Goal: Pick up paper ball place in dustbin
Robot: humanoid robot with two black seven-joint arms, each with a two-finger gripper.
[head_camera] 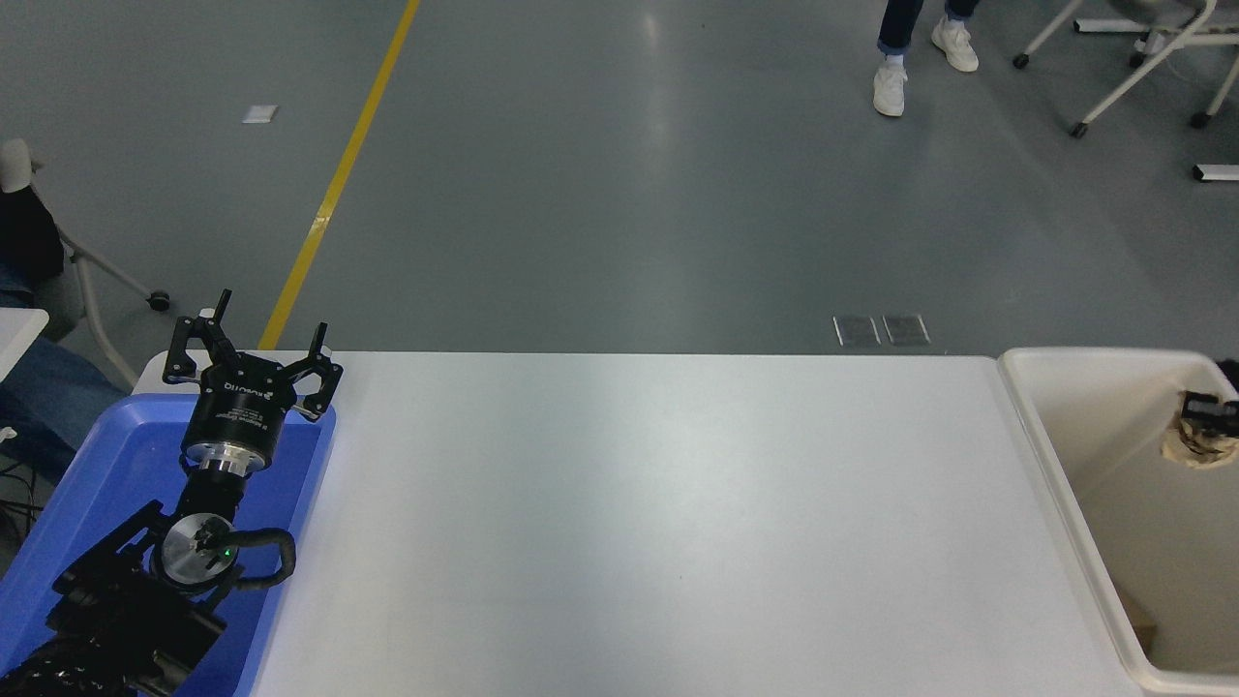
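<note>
Jaws on my right gripper [1210, 405] are clamped on the paper ball [1200, 447], as far as I can make out from the head view, since only a small black bit of the gripper pokes in at the right edge of the frame. That tan crumpled ball hangs under the black tip, partly cut off by the edge, and it sits inside the outline of the dustbin [1055, 455], below the rim line and in front of the far inner wall. I can't tell if it's touching the wall or not.

So the dustbin is the big cream-white tub at the right end of the worktop [658, 513], with its left rim running down along the worktop's edge. Down in the near corner of the tub there's a brownish scrap [1142, 621], can't say what it is.

Over on the other side, my left gripper [254, 350] is parked at the lower left, jaws spread apart and pointing away from the camera, hanging over the far end of the blue tray [87, 503]. Its arm runs back down over the tray to the bottom left corner.

Past the worktop it's grey floor with a yellow line [339, 179], a person's legs in white sneakers [915, 63] at the top, and some chair legs on wheels [1133, 73] in the top right corner
</note>
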